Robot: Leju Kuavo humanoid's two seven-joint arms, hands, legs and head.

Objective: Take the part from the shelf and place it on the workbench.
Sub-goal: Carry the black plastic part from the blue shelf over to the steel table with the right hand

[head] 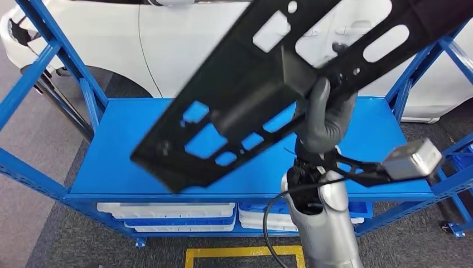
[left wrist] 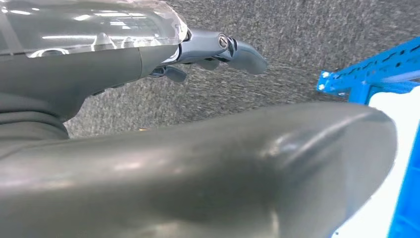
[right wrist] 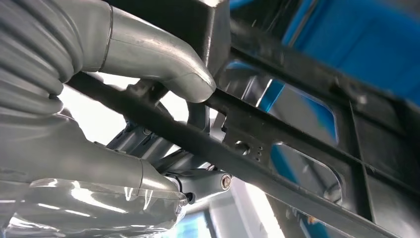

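Nearest in head view: R arm (head: 326, 223), silver, rising from below w/ a black cable looped beside it and a small grey box on a bracket (head: 411, 158) off to its right. At its top the right hand (head: 326, 114) is wrapped around the part (head: 245, 95), thumb up over a rail of it. Right wrist view confirms: the grey thumb (right wrist: 163, 62) is clamped over a black bar of the part, darker fingers (right wrist: 198, 181) curled under the other side, so the bar is pinched between them. The grip looks firm.

The part is a long flat black panel w/ many rectangular and oval cut-outs and a raised boxy section mid-length. It's held in the air, tilted, one end low at lower left, the other running up and out of frame at upper right. It's above the top board of the shelf (head: 111, 162), not touching it as far as I can tell; edges are blurred.

Left hand (left wrist: 218, 49): seen from its wrist cam over grey carpet, holds nothing, fingers partly curled but apart, prob. loosely open.

Farther back: blue metal shelf, blue uprights either side. On the lower level, stacked white trays (head: 167, 215). On the floor in front, a yellow taped outline (head: 245, 252). Behind the shelf, a white car (head: 167, 39).
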